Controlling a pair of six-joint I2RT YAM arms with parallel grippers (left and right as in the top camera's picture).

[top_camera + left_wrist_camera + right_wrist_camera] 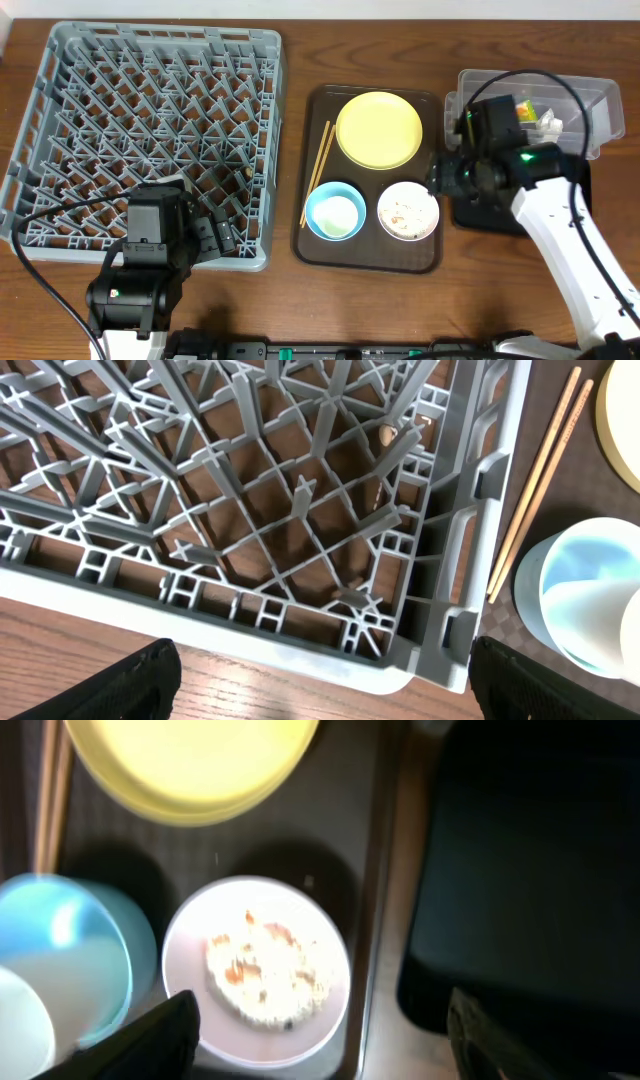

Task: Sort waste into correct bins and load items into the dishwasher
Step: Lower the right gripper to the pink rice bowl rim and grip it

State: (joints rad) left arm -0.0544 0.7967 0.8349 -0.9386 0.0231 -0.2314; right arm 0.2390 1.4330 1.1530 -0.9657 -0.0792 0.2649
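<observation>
Left gripper (320, 660), spread wide and empty, hangs over the grey dish rack (150, 110), which holds no dishes. Right gripper (322, 1005), narrower but also empty, hovers above the brown serving tray (370, 255) and its white bowl (190, 960). The rice crumbs (262, 975) in it likely need binning first.

The rack (150, 110) fills the table's (296, 50) left side. The serving tray (370, 252) lies mid-table, with chopsticks (318, 170) along its left, a plate (378, 130) behind, and the left bowl (335, 212) and right bowl (408, 210) in front. The tub (590, 100) sits at the far right corner, with the shallow tray (530, 870) just before it.
</observation>
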